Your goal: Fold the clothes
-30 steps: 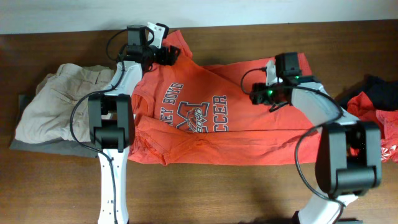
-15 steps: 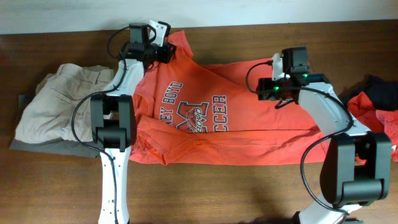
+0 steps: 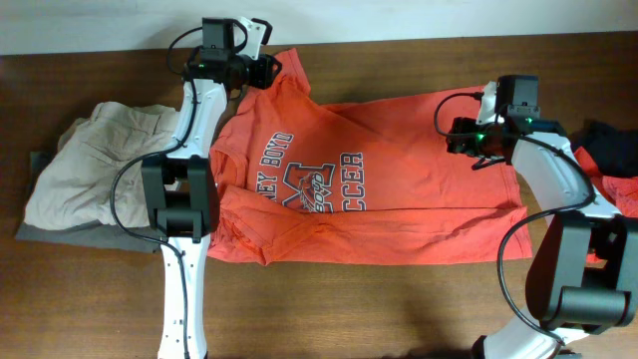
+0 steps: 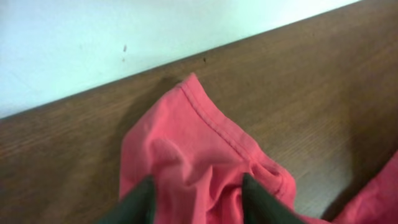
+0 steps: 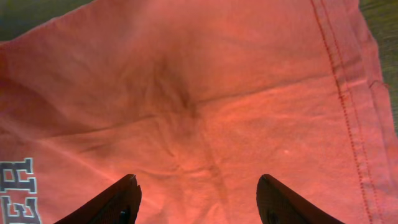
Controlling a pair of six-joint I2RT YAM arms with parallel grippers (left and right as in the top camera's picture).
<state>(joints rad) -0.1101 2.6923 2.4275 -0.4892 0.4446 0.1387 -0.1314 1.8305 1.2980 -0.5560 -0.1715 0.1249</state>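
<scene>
- Orange-red T-shirt lies spread print-up on the table. You are at the flattening step, with the near side already folded over.
- Your left gripper is open above a bunched sleeve. The sleeve's edge runs away beyond the fingertips, toward the table's far edge.
- Your right gripper is spread wide and holds nothing. Plain shirt cloth lies directly beneath it, and the stitched hem is off to one side.
- Next, I judge, draw the sleeve outward to flatten it, then lower the right gripper onto the hem for the next fold.
</scene>
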